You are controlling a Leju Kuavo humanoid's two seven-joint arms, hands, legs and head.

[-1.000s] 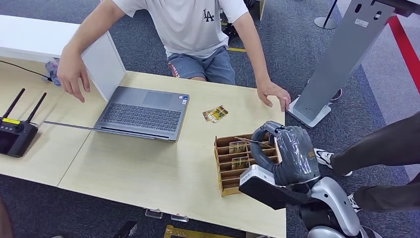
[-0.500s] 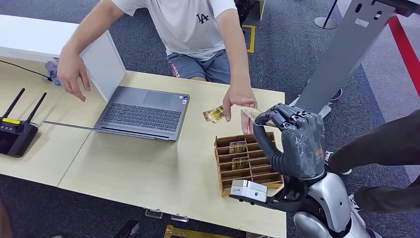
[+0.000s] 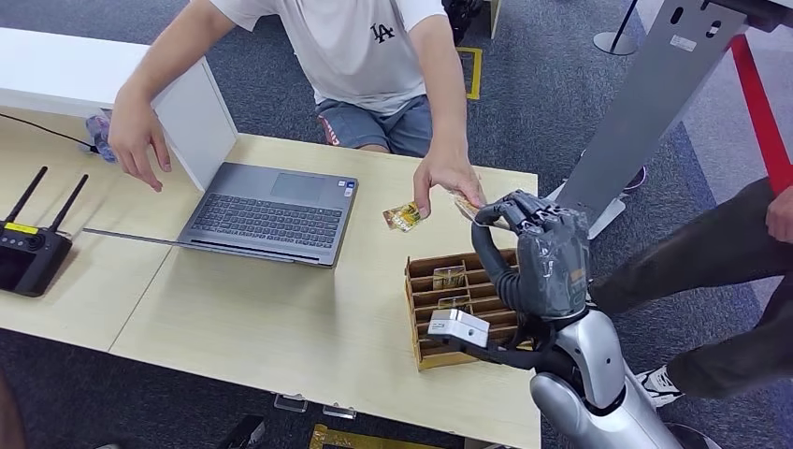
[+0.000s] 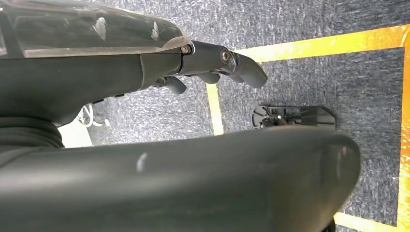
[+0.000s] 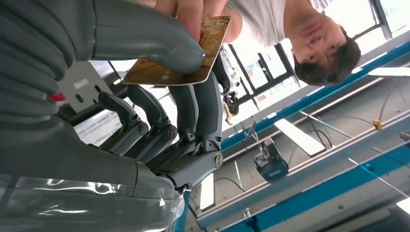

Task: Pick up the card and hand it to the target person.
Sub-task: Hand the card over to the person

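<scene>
The right hand (image 3: 538, 248) pinches the card (image 5: 181, 53) above the wooden rack (image 3: 439, 313), and the person's hand (image 3: 447, 180) holds its far end; the left hand (image 4: 212, 60) hangs with fingers curled on nothing

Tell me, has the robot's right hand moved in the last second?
Yes. The right hand rose from over the wooden card holder toward the table's far edge, meeting the person's hand.

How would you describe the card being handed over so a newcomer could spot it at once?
Find the wooden slotted card rack near the table's right end. Just beyond it, the right robot hand pinches a gold-brown card in mid-air, the person's hand touching it; another card lies flat on the table.
</scene>
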